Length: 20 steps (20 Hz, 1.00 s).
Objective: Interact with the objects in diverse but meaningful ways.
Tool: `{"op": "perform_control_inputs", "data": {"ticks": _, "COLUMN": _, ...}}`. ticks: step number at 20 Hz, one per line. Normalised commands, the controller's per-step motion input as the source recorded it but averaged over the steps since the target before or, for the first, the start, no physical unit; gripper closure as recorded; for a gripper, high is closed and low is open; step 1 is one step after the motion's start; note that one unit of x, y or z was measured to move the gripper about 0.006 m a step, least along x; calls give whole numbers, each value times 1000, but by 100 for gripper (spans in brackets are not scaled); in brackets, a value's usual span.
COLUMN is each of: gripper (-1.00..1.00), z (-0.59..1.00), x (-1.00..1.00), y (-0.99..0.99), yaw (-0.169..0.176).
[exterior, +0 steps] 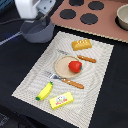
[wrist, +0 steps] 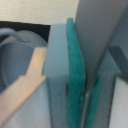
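so my fingers are pinched flat together over the grey pot, holding the grey spatula by its thin handle.

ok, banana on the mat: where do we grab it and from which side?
Grip the banana across its yellow middle, coming straight down from above. It lies flat and diagonal on the mat, so set the fingers across its narrow width, square to its long axis. Both long sides look clear; the box lies nearby, toward the exterior view's right.
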Motion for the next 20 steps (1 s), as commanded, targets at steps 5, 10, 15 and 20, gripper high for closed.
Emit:
{"op": "perform_control_inputs", "data": {"ticks": 5, "gripper": 100, "z": 241, "x": 505, "y": 863, "yaw": 22}}
{"op": "perform_control_inputs", "data": {"ticks": 10, "gripper": 100, "z": 168, "x": 273, "y": 853, "yaw": 39}}
{"op": "perform_control_inputs", "data": {"ticks": 15, "gripper": 100, "z": 83, "x": 115, "y": 871, "yaw": 56}}
{"op": "perform_control_inputs", "data": {"ticks": 20, "gripper": 100, "z": 79, "x": 72, "y": 863, "yaw": 51}}
